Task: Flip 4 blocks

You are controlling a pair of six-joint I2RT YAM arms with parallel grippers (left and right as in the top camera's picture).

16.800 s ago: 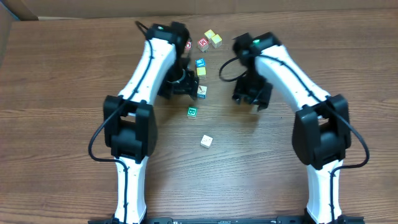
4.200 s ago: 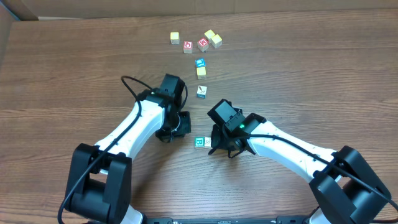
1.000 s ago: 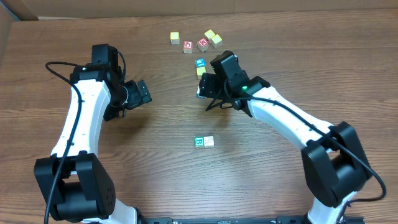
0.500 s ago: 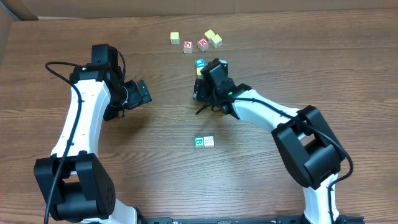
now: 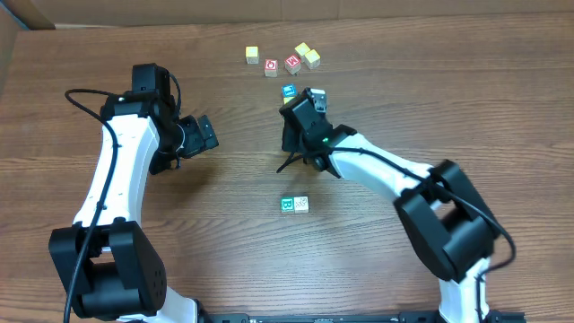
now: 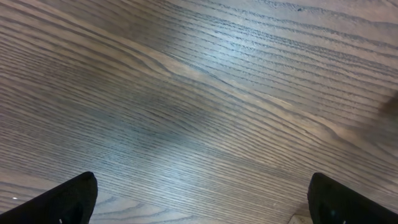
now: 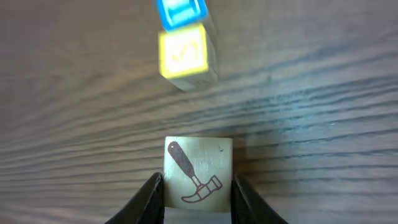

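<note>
Right gripper (image 7: 198, 182) pinches the hammer-picture block (image 7: 198, 158) at mid-table, just near of a yellow block (image 7: 183, 55). It should lift clear before rolling it over. Left gripper (image 6: 199, 202) hangs wide open at left.

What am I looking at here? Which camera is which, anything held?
Two robot arms work at a wooden table. The wide picture looks down from above; the other two come from a camera on each wrist. Small wooden blocks lie on the table: a green block and cream block side by side, more farther back. The left end effector is open and empty. The right end effector grips a hammer block, with a yellow block and blue block just beyond.
</note>
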